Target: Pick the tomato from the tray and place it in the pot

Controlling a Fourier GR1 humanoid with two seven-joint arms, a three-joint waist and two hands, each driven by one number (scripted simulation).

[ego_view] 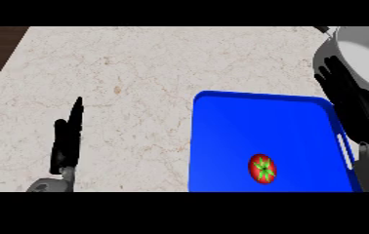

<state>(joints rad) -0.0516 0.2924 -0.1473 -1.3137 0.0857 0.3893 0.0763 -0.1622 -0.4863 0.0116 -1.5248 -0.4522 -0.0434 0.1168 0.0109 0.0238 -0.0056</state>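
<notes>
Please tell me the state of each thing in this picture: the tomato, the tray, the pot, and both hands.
tomato: lying on the tray, not held.
tray: flat on the counter, holds only the tomato.
pot: upright, uncovered, partly out of view.
left hand: open, resting at lower left.
right hand: open, over the tray's right edge.

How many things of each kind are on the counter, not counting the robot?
Tomato: 1
Tray: 1
Pot: 1
Total: 3
</notes>
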